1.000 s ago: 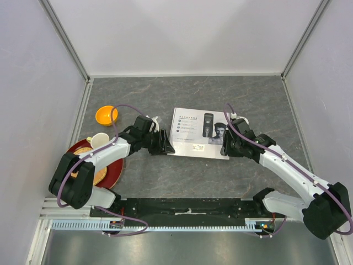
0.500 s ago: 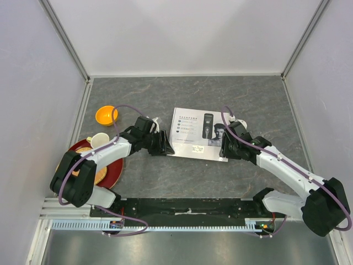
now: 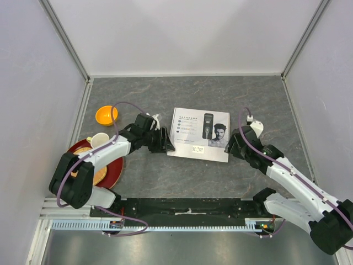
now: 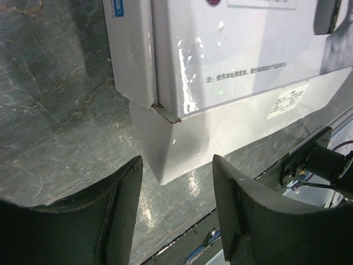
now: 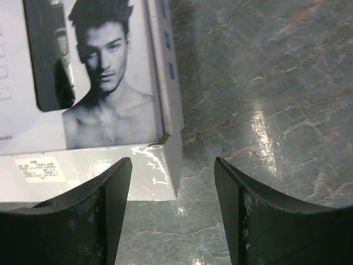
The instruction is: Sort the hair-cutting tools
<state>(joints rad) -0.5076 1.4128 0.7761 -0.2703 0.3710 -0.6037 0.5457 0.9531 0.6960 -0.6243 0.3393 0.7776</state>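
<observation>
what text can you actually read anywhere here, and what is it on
Nothing is clear enough to quote.
white box, lid heading and small lines beside the photo: too small to read.
line of print on the lid, left wrist view: blurred.
white sticker on the lid: print too tiny to read.

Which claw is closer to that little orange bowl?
Left. The left gripper is at the left edge of the white box, toward the orange bowl; the right gripper is at its far right edge.

box (image 3: 190,132) between left end effector (image 3: 166,146) and right end effector (image 3: 231,148), bowl (image 3: 98,114) and plate (image 3: 116,171) further left
</observation>
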